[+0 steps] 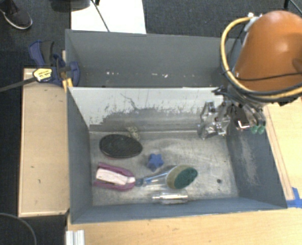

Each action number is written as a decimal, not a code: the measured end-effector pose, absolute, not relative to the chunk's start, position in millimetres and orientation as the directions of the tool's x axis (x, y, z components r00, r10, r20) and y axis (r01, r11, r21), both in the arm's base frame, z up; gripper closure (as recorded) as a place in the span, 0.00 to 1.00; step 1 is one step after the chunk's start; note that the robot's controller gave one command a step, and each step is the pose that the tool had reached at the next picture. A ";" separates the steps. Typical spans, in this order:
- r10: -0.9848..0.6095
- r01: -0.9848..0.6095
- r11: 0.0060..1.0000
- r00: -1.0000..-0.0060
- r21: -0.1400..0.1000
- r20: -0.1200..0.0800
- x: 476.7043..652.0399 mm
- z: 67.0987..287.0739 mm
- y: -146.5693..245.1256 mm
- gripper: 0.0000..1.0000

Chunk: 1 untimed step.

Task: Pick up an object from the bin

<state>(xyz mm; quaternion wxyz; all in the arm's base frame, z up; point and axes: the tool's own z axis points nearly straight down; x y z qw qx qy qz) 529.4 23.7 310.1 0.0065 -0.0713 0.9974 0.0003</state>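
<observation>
Grey bin [253, 160], end effector [212, 128] near back-right corner, grip unclear, brush [183, 176] well apart

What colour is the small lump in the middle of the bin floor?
The small lump is blue, seen best in the camera view.

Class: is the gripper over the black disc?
No: the gripper sits at the view's right; the disc lies apart, toward the left.
</observation>
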 end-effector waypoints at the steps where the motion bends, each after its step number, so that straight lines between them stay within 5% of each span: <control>1: -0.567 -0.567 0.824 -0.824 0.002 0.001 538.7 185.8 46.3 1.00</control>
